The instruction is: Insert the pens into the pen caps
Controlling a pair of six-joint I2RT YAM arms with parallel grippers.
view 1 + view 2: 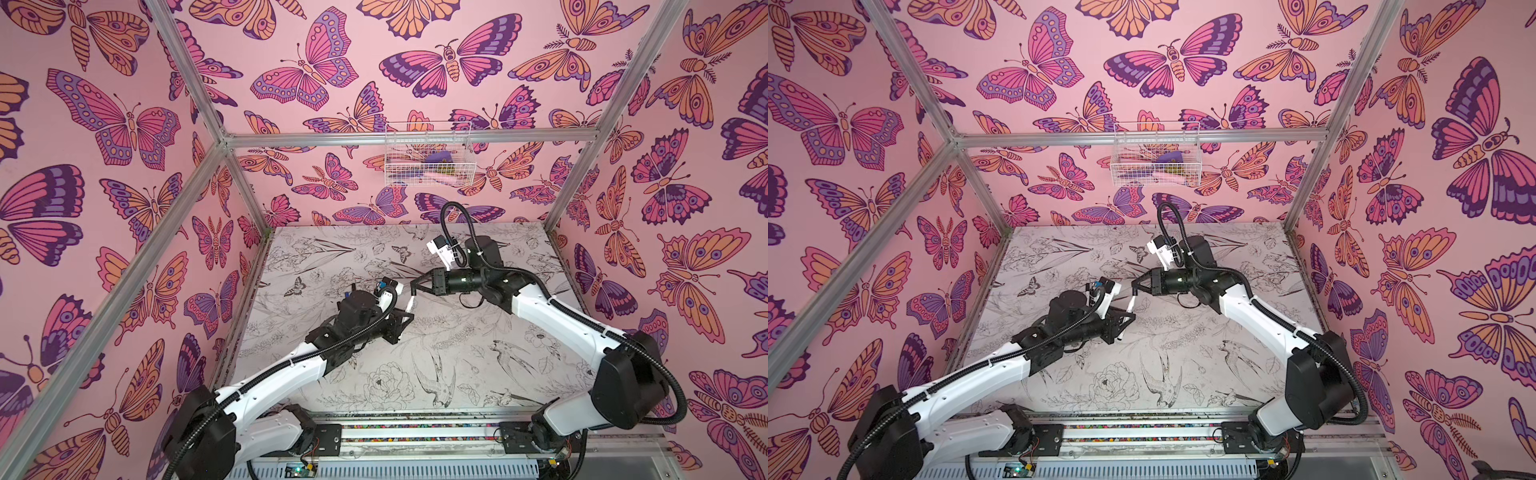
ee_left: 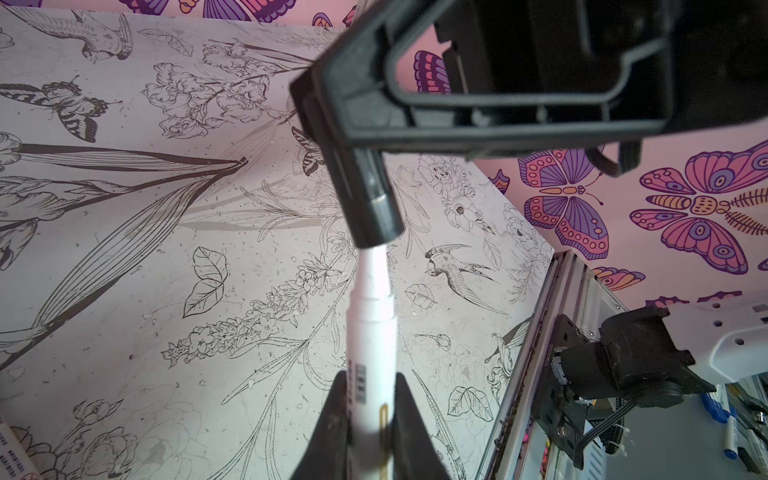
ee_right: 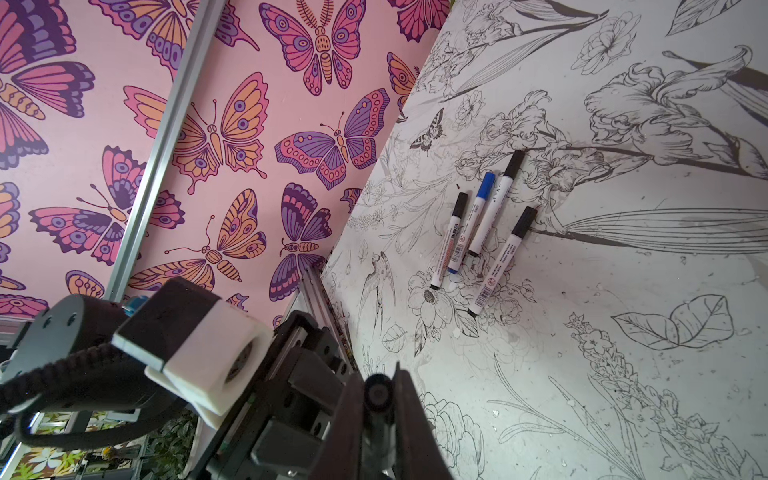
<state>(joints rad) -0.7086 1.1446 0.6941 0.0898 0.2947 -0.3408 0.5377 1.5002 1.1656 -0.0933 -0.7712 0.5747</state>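
left claw [image 2: 368, 399] clamped on a white pen [image 2: 372, 324], right claw [image 3: 379, 380] clamped on a black cap [image 2: 376, 212]; pen tip sits inside the cap, above the tabletop [image 3: 623, 270] middle. four capped pens [image 3: 482, 232] lie together on it.

Tip of pen [image 2: 371, 332] hidden inside cap [image 2: 375, 212]

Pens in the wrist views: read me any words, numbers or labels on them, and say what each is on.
White-barrelled marker pen clamped in the left hand: dark print blocks, too blurred to read.
Four capped white marker pens lying on the floral-print table: fine print, red marks and barcodes, too small to read.
Black plastic pen cap in the right hand: no print visible.
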